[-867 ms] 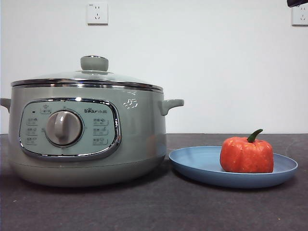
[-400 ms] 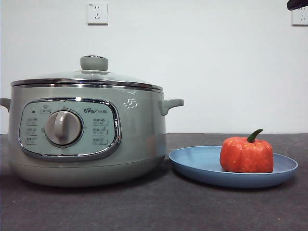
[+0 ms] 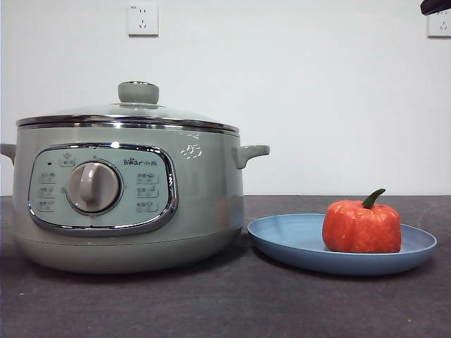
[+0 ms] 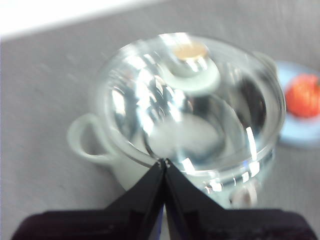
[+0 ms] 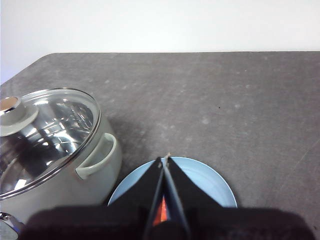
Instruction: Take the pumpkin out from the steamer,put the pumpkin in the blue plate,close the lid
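Observation:
The pale green steamer [image 3: 127,204] stands at the left with the glass lid [image 3: 134,113] resting closed on its rim. The orange-red pumpkin [image 3: 361,225] sits on the blue plate [image 3: 296,243] to its right. My left gripper [image 4: 164,161] is shut and empty, held above the lid [image 4: 190,100]; the pumpkin [image 4: 302,95] shows at the edge of that view. My right gripper [image 5: 164,159] is shut and empty, held above the blue plate [image 5: 210,185]; a sliver of pumpkin [image 5: 160,216] shows between its jaws. A black arm tip [image 3: 435,5] shows at the top right corner.
Two wall sockets [image 3: 142,19] hang on the white wall behind. The dark grey tabletop [image 5: 225,100] stretches beyond the plate and the steamer [image 5: 50,150].

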Motion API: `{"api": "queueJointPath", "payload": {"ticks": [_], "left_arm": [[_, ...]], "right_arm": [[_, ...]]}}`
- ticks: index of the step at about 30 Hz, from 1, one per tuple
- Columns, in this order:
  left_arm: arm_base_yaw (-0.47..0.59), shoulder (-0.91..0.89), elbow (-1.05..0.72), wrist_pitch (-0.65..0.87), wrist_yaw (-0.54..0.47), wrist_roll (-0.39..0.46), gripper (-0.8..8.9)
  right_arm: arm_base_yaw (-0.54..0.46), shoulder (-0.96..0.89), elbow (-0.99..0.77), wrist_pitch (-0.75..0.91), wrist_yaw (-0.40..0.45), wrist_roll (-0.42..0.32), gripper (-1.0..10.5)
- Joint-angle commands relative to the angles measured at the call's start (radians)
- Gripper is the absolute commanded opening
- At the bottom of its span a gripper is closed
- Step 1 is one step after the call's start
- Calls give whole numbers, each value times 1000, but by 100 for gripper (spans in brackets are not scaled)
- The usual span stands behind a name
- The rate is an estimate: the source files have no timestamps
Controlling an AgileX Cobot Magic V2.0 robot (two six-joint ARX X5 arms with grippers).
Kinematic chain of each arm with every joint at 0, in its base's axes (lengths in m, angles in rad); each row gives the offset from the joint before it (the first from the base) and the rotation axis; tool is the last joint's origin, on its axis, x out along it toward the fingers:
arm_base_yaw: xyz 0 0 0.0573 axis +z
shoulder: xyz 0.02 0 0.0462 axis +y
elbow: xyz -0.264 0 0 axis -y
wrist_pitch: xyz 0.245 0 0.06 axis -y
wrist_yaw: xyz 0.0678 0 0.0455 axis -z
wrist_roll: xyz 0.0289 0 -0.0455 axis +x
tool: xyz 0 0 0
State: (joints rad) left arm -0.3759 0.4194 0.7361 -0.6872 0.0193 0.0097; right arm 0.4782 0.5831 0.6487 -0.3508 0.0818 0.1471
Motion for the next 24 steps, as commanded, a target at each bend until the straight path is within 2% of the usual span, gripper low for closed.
{"api": "queueJointPath", "payload": {"ticks": [1, 6, 10, 18, 24], "left_arm": [[94, -114, -33, 45, 64, -27, -3], [235, -269, -169, 156, 21, -33, -3], [293, -340, -323, 237, 16, -32, -3], [311, -356, -634, 480, 3, -34, -3], [311, -356, -713, 511, 6, -62, -3]], "right_arm": [[0, -1, -6, 2, 3, 12, -17], [0, -1, -6, 2, 3, 13, -17], [0, -1, -6, 2, 3, 12, -17], [0, -1, -6, 1, 3, 12, -17], [0, -1, -6, 1, 3, 12, -17]]}}
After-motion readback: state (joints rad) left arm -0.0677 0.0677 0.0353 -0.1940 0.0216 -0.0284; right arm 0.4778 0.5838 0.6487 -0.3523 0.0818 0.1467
